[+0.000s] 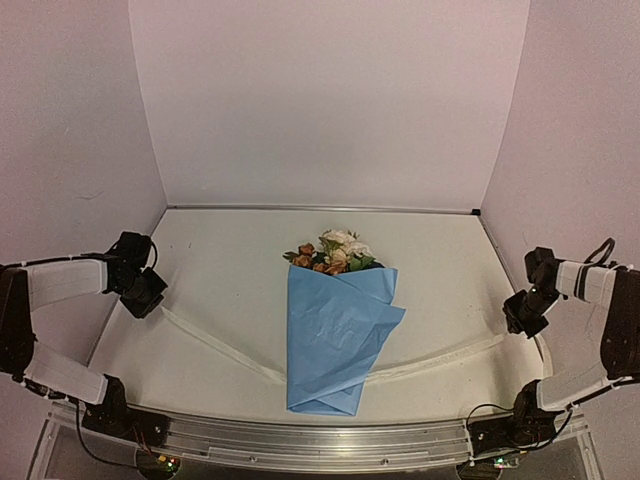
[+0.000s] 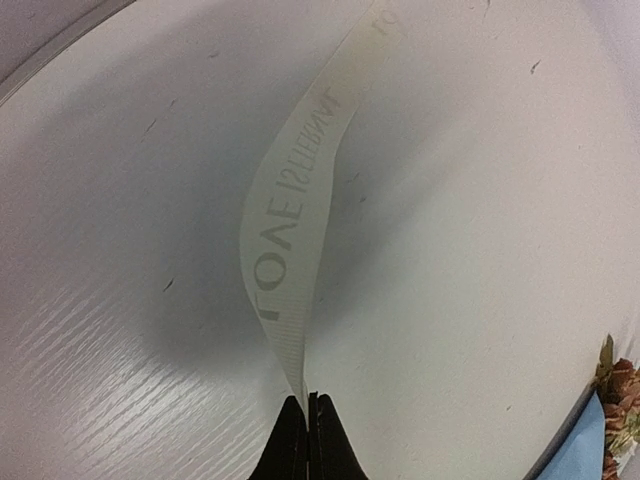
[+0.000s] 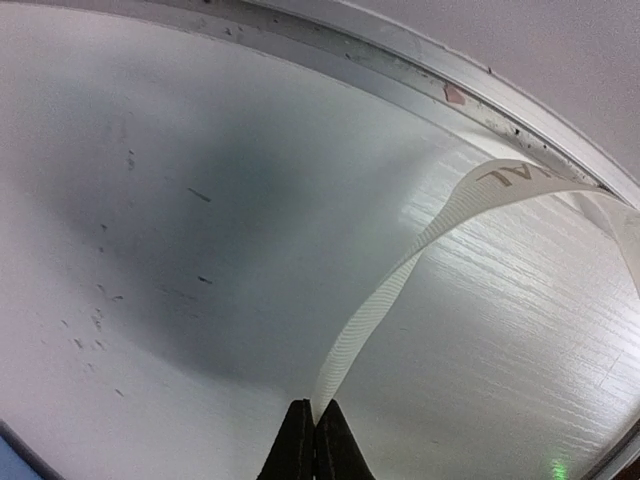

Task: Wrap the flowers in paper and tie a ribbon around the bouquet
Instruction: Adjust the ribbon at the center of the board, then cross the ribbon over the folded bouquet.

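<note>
The flowers lie mid-table, wrapped in the light-blue paper as a cone with its point toward me. The cream ribbon runs across the table and passes under the cone. My left gripper at the left edge is shut on one ribbon end. In the left wrist view the printed ribbon rises from the shut left gripper, with flowers and paper at the lower right. My right gripper at the right edge is shut on the other end. The right wrist view shows the ribbon arching from the right gripper.
White walls enclose the table on three sides, close behind each gripper. A metal rail runs along the near edge between the arm bases. A table-edge strip crosses the top of the right wrist view.
</note>
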{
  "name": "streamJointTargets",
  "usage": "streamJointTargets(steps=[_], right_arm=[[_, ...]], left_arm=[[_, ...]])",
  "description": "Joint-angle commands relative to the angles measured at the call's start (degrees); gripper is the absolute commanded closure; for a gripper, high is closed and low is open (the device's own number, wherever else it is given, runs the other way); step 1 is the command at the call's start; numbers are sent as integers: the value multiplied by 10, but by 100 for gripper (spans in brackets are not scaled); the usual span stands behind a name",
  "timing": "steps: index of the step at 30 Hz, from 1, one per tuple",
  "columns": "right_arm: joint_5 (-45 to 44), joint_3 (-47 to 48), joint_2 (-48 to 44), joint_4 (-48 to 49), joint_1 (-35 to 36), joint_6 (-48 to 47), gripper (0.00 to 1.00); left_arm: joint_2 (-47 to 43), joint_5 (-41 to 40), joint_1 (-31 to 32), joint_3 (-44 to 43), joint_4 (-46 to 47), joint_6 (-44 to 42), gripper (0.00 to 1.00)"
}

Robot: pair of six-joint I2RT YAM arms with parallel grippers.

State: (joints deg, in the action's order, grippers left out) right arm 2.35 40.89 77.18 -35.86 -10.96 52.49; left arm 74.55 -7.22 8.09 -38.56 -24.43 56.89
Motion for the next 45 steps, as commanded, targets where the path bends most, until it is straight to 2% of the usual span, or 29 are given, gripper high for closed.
streamJointTargets(steps=[1, 8, 16, 21, 27, 31, 35, 37, 40, 45], right_arm=[[-38, 64, 34, -24, 0, -9, 100], [-49, 140, 96, -26, -10, 3, 100], [-44, 170, 108, -27, -10, 12, 100], [-7, 151, 52, -36, 3, -3, 100], [-16, 127, -41, -74, 88, -46, 100], [-22, 123, -66, -86, 174, -62, 100], [0, 145, -38, -86, 216, -72, 100], [11, 163, -15, -86, 231, -76, 100], [27, 186, 7, -88, 243, -74, 100], [41, 204, 28, -99, 244, -75, 100]], left_arm=[[60, -12, -19, -65, 40, -27, 100], [151, -8, -27, -153, 53, -50, 100], [213, 13, -30, -211, 61, -69, 100], [156, 56, -28, -172, 103, -111, 100], [24, 119, 13, -95, 199, -180, 100], [-22, 146, 108, -100, 288, -248, 100], [16, 205, 253, -167, 346, -382, 100], [73, 236, 327, -216, 333, -440, 100], [163, 292, 399, -306, 299, -510, 100], [301, 304, 523, -444, 198, -655, 100]])
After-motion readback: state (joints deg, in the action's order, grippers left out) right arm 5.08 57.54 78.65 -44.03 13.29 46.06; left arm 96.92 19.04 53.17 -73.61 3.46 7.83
